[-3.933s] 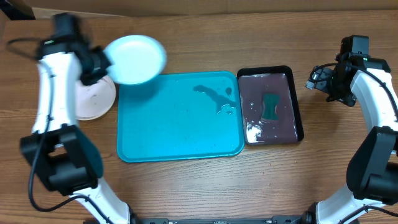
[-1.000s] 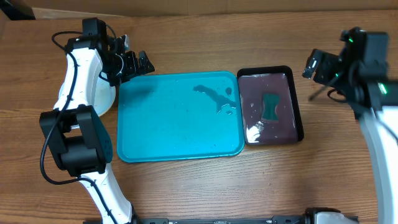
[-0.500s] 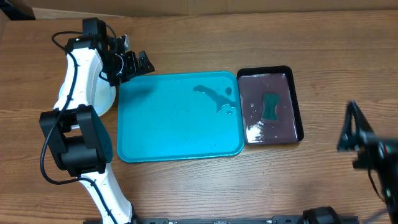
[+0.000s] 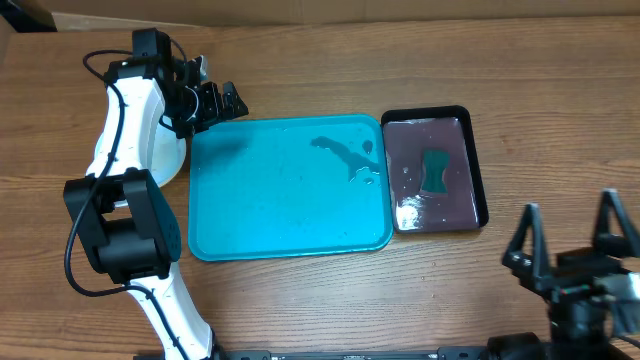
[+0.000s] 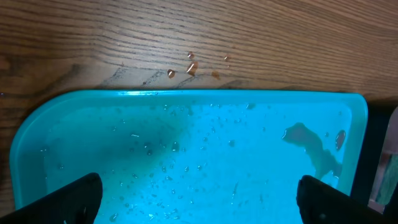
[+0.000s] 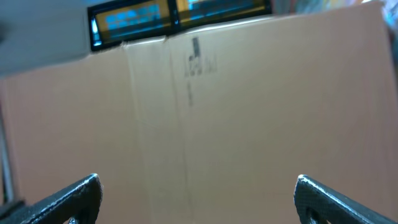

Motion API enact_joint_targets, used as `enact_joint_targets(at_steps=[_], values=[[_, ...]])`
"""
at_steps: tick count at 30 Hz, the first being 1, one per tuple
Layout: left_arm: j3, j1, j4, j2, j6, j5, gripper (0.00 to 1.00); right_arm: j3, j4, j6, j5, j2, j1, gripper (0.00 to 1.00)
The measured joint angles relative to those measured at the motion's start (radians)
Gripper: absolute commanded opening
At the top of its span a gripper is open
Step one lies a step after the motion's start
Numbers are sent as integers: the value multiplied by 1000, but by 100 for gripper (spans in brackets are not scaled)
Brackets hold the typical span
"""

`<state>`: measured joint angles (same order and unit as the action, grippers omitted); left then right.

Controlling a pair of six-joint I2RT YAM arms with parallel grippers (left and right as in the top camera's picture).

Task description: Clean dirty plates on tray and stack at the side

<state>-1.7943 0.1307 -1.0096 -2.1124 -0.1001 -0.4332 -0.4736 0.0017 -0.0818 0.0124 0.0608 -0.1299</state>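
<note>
Wood table (image 4: 400, 60): tray (image 4: 290, 215) bare, plates (image 4: 174, 158) piled upper left, left gripper (image 4: 215, 104) and right gripper (image 4: 568, 240) spread wide, empty; task looks finished.

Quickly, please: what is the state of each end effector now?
Left end effector: open, holding nothing.
Right end effector: open, holding nothing.

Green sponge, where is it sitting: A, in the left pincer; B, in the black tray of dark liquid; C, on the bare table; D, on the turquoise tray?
B: the green sponge lies inside the black tray, just right of the turquoise tray.
</note>
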Motion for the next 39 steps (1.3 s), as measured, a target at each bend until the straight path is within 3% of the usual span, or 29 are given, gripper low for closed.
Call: enact_joint_targets(at_steps=[9,21,28,33,39], values=[[0,0,0,0,0,0,100,324,214,-7,-69,-44,19,100],[0,0,0,0,0,0,100,440,248,-16,-84,-45,19,100],[0,0,0,0,0,0,100,455,145,-19,-85,-47,19,100],[0,0,0,0,0,0,100,455,-70,-19,-85,-49,19,100],[0,0,0,0,0,0,100,455,-85,-19,-84,-48,19,100]])
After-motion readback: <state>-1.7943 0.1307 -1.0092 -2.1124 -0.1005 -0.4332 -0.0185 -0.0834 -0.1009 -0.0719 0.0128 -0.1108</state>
